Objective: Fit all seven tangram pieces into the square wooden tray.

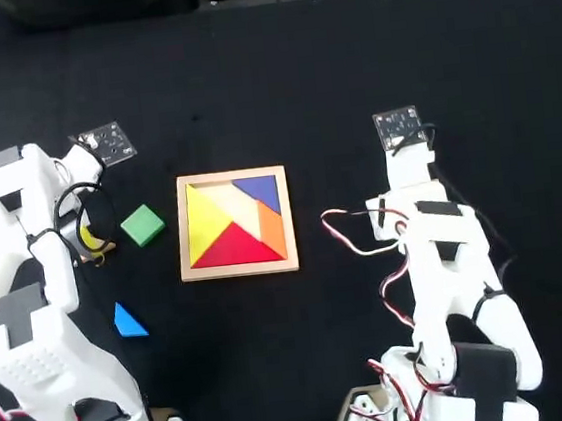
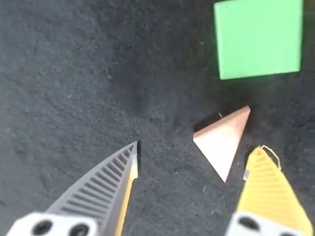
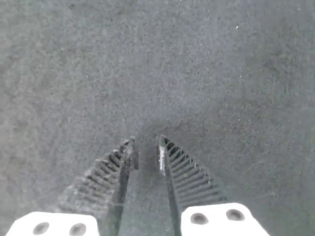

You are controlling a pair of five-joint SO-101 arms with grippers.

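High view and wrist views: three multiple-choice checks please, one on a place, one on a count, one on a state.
1. The green square lies:
A. beside the tray
B. inside it
C. in a gripper

2. Pieces outside the tray:
A. one
B. three
C. five

3. The left gripper is:
A. shut on the square
B. open at the tan triangle
C. shut, empty

Key:
1 A, it sits clear of the tray's rim.
2 B, green square, tan triangle and blue triangle.
3 B, its fingertips stand apart beside the triangle.
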